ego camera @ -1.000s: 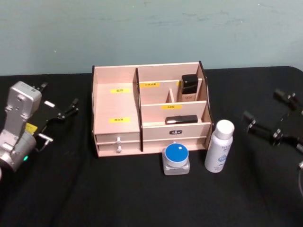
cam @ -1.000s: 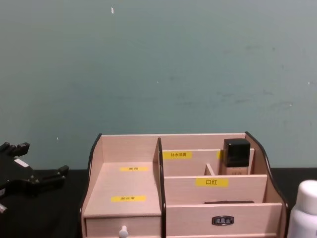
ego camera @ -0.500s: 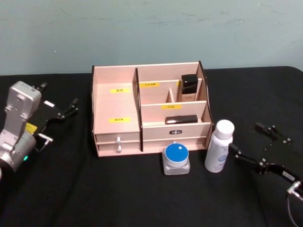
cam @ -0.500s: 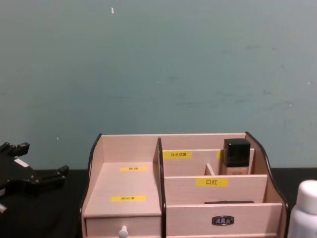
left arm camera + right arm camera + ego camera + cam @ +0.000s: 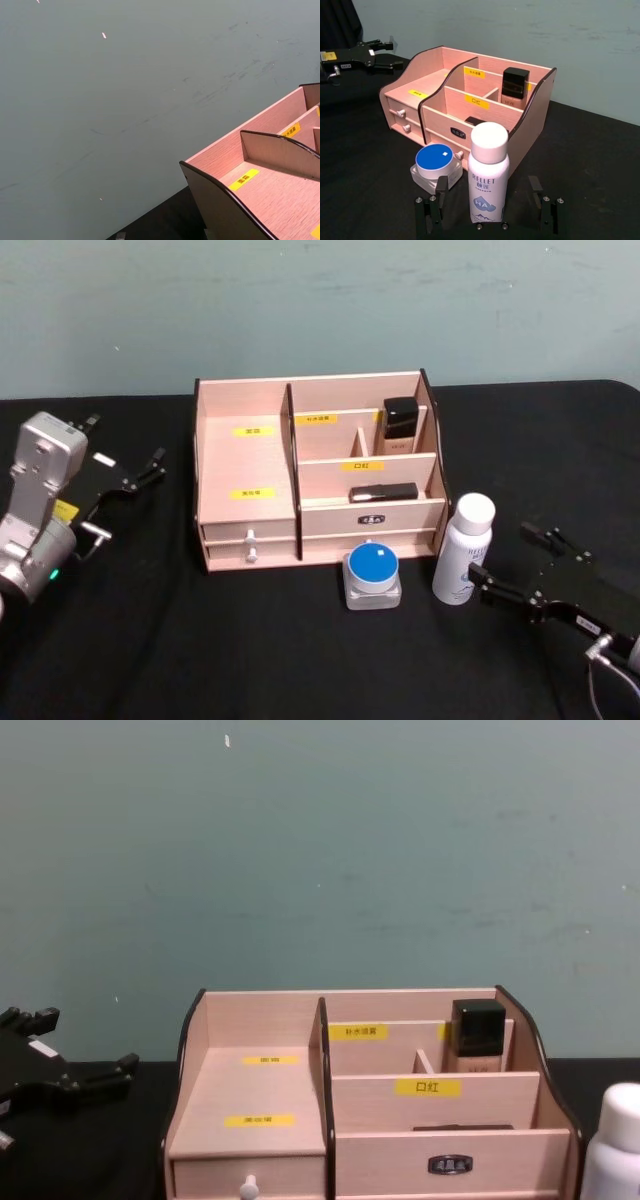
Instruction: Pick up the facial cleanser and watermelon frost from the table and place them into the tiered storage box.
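- White bottle (image 5: 489,172), white cap, blue print: I take it for the facial cleanser. It's on the black table (image 5: 300,660), just off the front right corner of the tiered storage box (image 5: 240,460).
- Upright, long axis vertical, cap up. Printed label faces back toward me, readable in the right wrist view.
- Squat jar with blue lid (image 5: 373,575), presumably the watermelon frost. It sits just left of the bottle, right in front of the box's drawers, lid up, near the box but I can't tell if touching.
- Progress: nothing placed yet. Both items are on the table, so two picks and two places are left.
- Box already holds a dark-capped bottle (image 5: 400,425) in the back right compartment and a flat dark item (image 5: 384,493) one tier lower. The wide left compartment looks free.
- My right gripper (image 5: 502,554) is low over the table on the bottle's right side. Fingers (image 5: 434,212) are spread wide and hold nothing.
- In the wrist view the bottle stands between them with a gap on each side. No contact that I can see.
- Judgement: I'm at the approach step for the bottle. Closing mid-body should keep it vertical. It's tall and narrow, so a low nudge could tip it.
- My left gripper (image 5: 148,468) is parked well left of the box, fingers apart, empty.
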